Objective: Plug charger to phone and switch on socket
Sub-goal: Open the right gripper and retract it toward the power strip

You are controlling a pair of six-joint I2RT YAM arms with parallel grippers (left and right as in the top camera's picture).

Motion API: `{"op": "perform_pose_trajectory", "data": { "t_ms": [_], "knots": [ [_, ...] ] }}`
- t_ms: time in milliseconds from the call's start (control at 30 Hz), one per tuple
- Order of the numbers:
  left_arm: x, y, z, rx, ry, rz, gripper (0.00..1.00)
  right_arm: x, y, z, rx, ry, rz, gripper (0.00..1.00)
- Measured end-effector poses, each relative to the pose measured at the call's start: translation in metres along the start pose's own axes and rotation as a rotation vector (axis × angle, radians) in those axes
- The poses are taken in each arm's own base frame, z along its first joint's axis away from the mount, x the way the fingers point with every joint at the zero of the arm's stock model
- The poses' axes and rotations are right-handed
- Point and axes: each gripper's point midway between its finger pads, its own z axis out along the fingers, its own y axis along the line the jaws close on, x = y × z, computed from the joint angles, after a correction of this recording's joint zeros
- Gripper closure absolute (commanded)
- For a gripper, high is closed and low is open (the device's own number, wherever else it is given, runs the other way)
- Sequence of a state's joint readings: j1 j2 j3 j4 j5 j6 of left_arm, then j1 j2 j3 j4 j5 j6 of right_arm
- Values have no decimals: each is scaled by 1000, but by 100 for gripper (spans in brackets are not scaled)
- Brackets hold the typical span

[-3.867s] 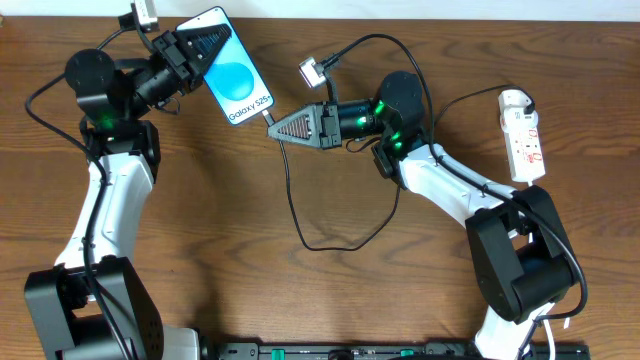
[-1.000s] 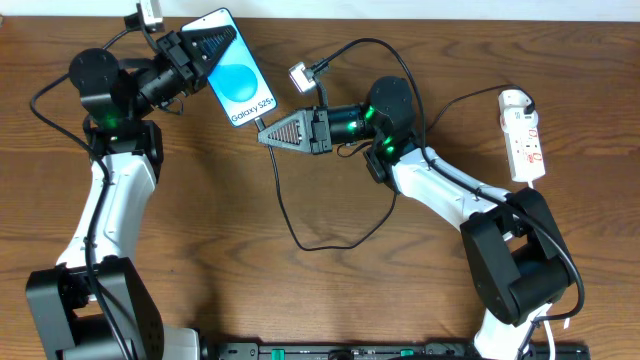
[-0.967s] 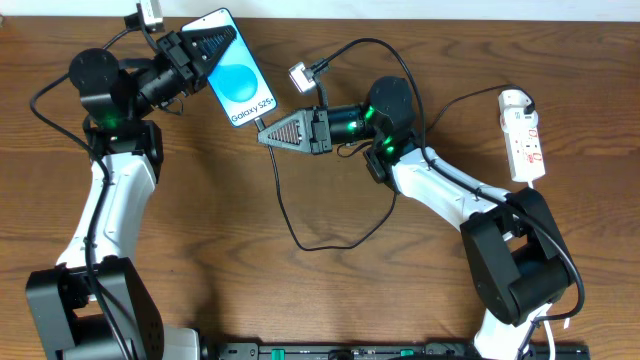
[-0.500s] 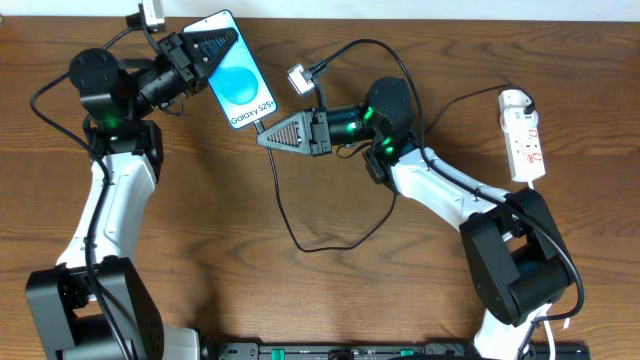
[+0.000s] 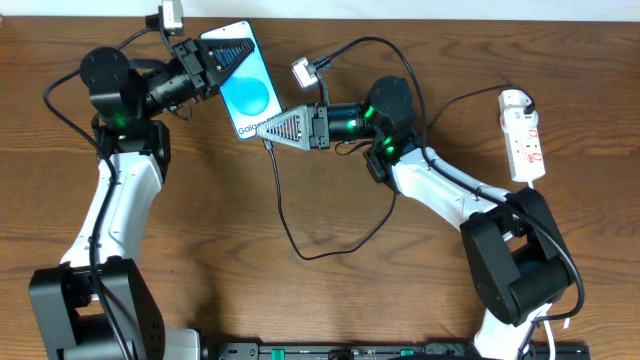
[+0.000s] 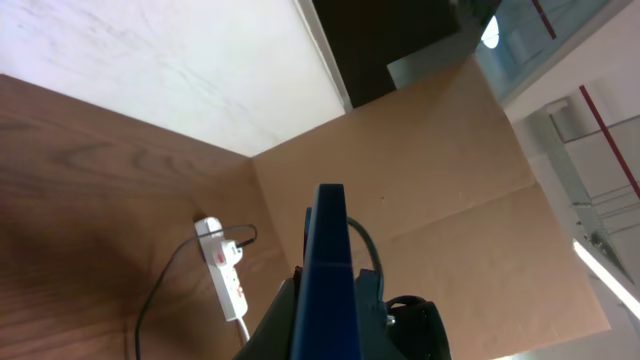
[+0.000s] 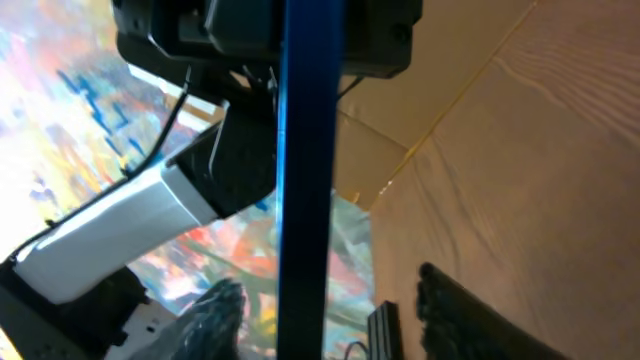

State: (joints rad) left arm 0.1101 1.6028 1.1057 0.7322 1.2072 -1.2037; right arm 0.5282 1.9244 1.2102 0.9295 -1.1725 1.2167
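Note:
The phone [image 5: 247, 88], blue screen up, is held at the back left by my left gripper [image 5: 222, 62], shut on its upper end. In the left wrist view its blue edge [image 6: 330, 270] stands pinched between dark fingers [image 6: 280, 322]. My right gripper [image 5: 270, 128] is open around the phone's lower end. In the right wrist view the phone's edge [image 7: 303, 150] runs between spread fingers [image 7: 215, 315], touching neither. The charger's black cable [image 5: 285, 215] hangs from there in a loop. A small black tip [image 7: 385, 330] sits beside the phone; whether it is plugged in cannot be told. The socket [image 5: 524, 135] lies far right.
The socket [image 6: 228, 282] also shows in the left wrist view, with a black cable leading to it. The right arm's base [image 5: 520, 270] stands at the front right and the left arm's base [image 5: 95, 310] at the front left. A black rail [image 5: 400, 351] runs along the front edge.
My left gripper has carried the phone right and turned it more upright, so its lower end now lies under the right gripper. The right gripper's jaws have opened.

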Motion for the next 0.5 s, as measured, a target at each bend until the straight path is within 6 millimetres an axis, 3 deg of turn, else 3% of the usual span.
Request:
{"op": "perform_pose_trajectory", "data": {
  "t_ms": [300,500],
  "knots": [
    [-11,4,-13,-15,-32,2,93,-5,-4,-17,7,6,-24,1],
    [-19,8,-27,-29,-55,4,93,-7,-15,-34,35,20,-20,1]
  ]
}}
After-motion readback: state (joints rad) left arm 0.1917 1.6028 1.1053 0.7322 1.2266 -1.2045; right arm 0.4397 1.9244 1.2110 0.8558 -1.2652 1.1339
